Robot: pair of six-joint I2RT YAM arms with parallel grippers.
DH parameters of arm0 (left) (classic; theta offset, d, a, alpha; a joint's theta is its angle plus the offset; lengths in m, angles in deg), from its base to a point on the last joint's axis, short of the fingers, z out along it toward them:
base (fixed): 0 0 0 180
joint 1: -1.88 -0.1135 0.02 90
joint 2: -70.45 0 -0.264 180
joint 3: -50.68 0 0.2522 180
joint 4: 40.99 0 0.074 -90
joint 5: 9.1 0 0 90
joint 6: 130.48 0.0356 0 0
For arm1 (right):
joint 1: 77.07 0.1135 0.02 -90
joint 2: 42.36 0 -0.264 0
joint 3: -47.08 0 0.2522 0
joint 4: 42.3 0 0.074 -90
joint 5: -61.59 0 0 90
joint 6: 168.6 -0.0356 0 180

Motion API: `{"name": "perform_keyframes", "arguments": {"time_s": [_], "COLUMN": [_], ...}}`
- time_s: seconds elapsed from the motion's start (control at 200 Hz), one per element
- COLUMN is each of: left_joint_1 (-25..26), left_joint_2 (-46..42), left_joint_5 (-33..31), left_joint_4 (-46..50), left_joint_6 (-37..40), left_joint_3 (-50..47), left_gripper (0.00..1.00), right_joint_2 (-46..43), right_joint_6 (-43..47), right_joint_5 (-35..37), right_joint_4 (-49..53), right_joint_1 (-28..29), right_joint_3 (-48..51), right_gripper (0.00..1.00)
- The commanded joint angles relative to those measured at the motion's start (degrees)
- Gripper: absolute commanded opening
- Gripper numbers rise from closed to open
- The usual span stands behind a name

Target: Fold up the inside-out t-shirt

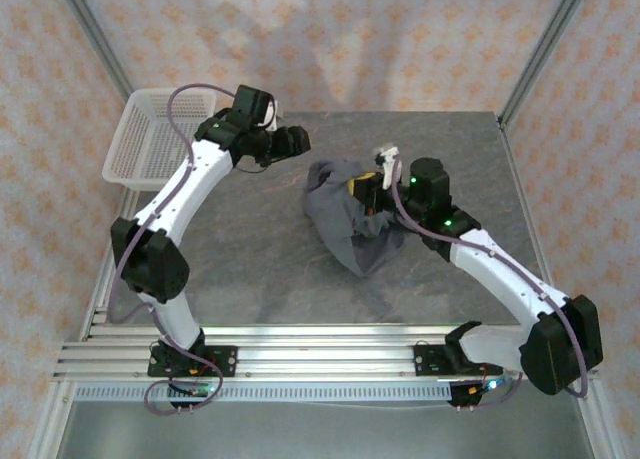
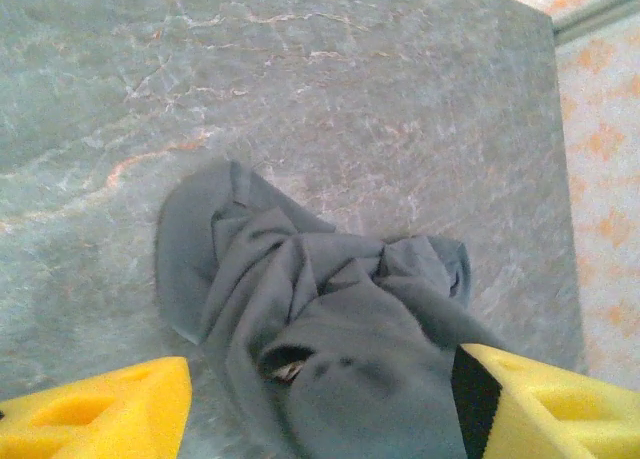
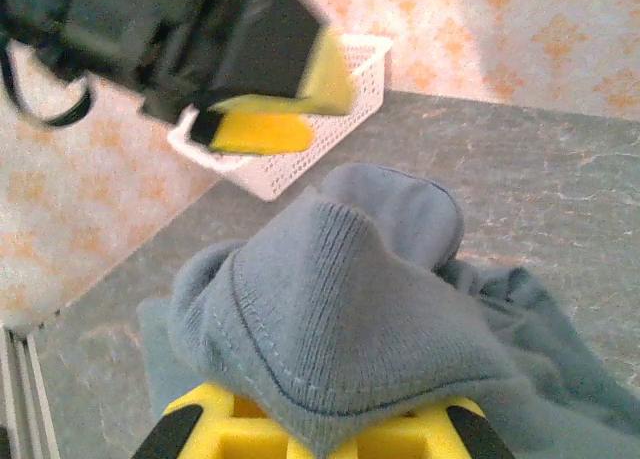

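Note:
The dark slate-grey t-shirt lies crumpled in a heap at the middle of the table. My right gripper is shut on a ribbed, stitched edge of the t-shirt, which drapes over its yellow fingers. My left gripper hovers open above the table just left of the heap, holding nothing. In the left wrist view its yellow fingers stand wide apart on either side of the bunched t-shirt below. A bit of white tag peeks from a fold.
A white mesh basket sits at the table's far left corner, also behind the left gripper in the right wrist view. The grey stone-pattern table is bare in front of the heap. Metal frame posts stand at the back corners.

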Motion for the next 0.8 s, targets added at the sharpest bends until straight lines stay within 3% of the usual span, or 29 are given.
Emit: {"name": "perform_keyframes", "arguments": {"time_s": [0.0, 0.16, 0.265, 0.375, 0.44, 0.505, 0.55, 0.575, 0.655, 0.725, 0.795], "left_joint_1": [0.39, 0.8, 2.33, 4.65, 6.44, 9.84, 13.17, 15.36, 22.03, 25.5, 26.53], "left_joint_2": [-8.18, -10.84, -7.53, -2.24, 0.59, 2.27, 3.15, 3.58, 5.6, 8.34, 11.73], "left_joint_5": [3.59, 23.05, 21.38, 20.27, 23.17, 26.15, 27.33, 27.4, 24.35, 19.45, 18.56], "left_joint_4": [-5.67, -18.34, -20.24, -29.22, -38.44, -46.33, -45.08, -41.91, -27.16, -20.16, -19.55], "left_joint_6": [8.94, 9.1, 7.23, 0.54, -7.02, -12.18, -10.94, -8.35, 3.69, 7.7, 7.51], "left_joint_3": [-6.89, -18.6, -19.67, -18.66, -17.76, -16.75, -14.56, -12.83, -7.44, -6.27, -7.5], "left_gripper": [0.71, 0.71, 0.73, 0.73, 0.56, 0.17, 0.0, 0.0, 0.0, 0.0, 0.16], "right_joint_2": [0.73, 4.66, 7.46, 9.46, 8.45, 7.04, 6.61, 6.51, 6.86, 7.16, 7.19], "right_joint_6": [-7.66, -12.94, -16.15, -18.94, -16.26, -13.28, -13.15, -13.36, -14.44, -14.89, -18.13], "right_joint_5": [-11.44, -18.11, -20.1, -21.72, -12.92, 4.09, 12.71, 15.78, 18.86, 22.25, 27.22], "right_joint_4": [-8.45, -10.29, -13.44, -15.15, -8.49, 2.51, 7.24, 8.76, 12.94, 18.21, 22.76], "right_joint_1": [-4.78, -8.31, -8.31, -8.23, -8.37, -8.38, -8.92, -9.47, -11.69, -13.03, -14.77], "right_joint_3": [-0.77, -4.42, -4.92, -4.6, -4.51, -5.62, -5.97, -5.83, -5.56, -6.38, -7.09], "right_gripper": [0.0, 0.0, 0.01, 0.04, 0.05, 0.15, 0.2, 0.24, 0.52, 0.59, 0.63]}}
